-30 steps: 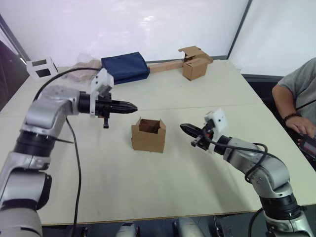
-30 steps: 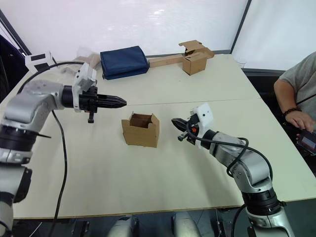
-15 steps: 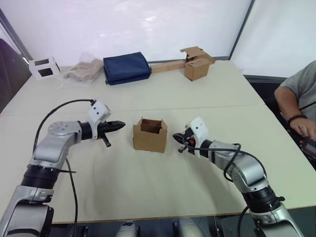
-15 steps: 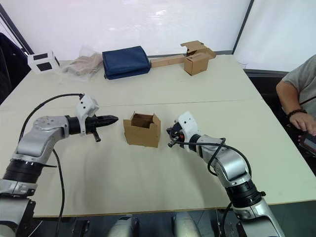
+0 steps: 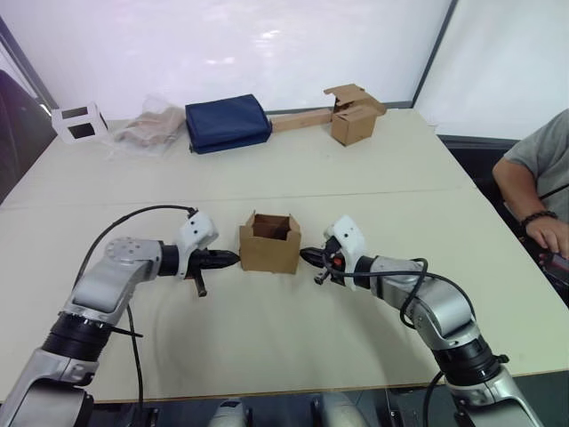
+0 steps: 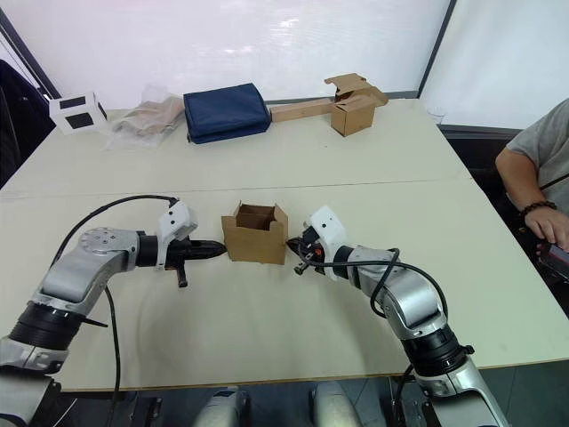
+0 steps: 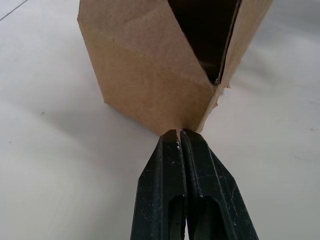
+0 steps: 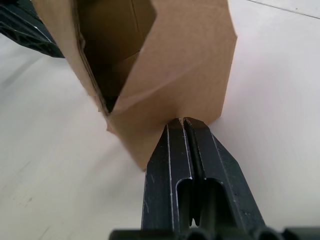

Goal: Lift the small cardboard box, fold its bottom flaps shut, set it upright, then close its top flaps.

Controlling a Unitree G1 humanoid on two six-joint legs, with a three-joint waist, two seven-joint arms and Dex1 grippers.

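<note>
The small cardboard box (image 5: 268,249) stands on the table (image 5: 267,329) with its open end up. Its top flaps (image 5: 286,224) stand upright around the opening. The bottom flaps are hidden under the box. My left gripper (image 5: 234,258) is shut, and its tip touches the lower left side of the box (image 7: 150,75). From the other side, my right gripper (image 5: 305,256) is also shut, with its tip against the lower right side of the box (image 8: 190,65). Neither gripper holds anything.
At the far edge of the table lie a navy blue bag (image 5: 227,122), a crumpled plastic bag (image 5: 147,129), a small white box (image 5: 73,122), a wooden plank (image 5: 298,120) and a second cardboard box (image 5: 353,123). A person's arm (image 5: 533,209) is at the right.
Both grippers have closed in on the box from either side, low over the table. Their tips now meet its side walls. The box has stayed in place.
</note>
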